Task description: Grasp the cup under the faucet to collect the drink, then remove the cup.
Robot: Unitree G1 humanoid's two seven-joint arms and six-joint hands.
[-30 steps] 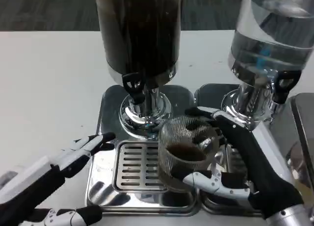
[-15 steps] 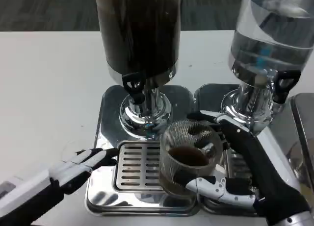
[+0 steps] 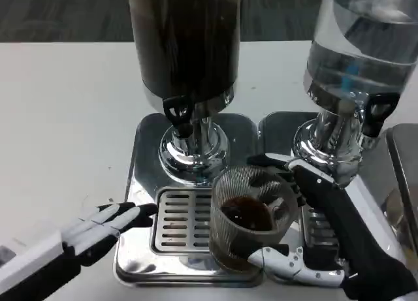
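A ribbed clear cup point(image 3: 248, 216) with dark drink in its bottom is held above the right end of the slotted drip grate point(image 3: 179, 221). My right hand point(image 3: 313, 216) grips it from the right, fingers behind it and the thumb in front. The black faucet lever point(image 3: 177, 111) of the dark drink dispenser point(image 3: 186, 46) is up and to the left of the cup. My left hand point(image 3: 104, 224) lies open at the tray's left edge, fingers stretched toward the grate, holding nothing.
A second dispenser with clear liquid point(image 3: 359, 59) stands at the right on its own tray, its black lever point(image 3: 381, 110) just above my right forearm. The chrome tray point(image 3: 147, 144) sits on a white table point(image 3: 65, 118) with free room to the left.
The right hand has drawn the cup slightly toward me and down the picture. The left hand has slid back along the tray's left edge.
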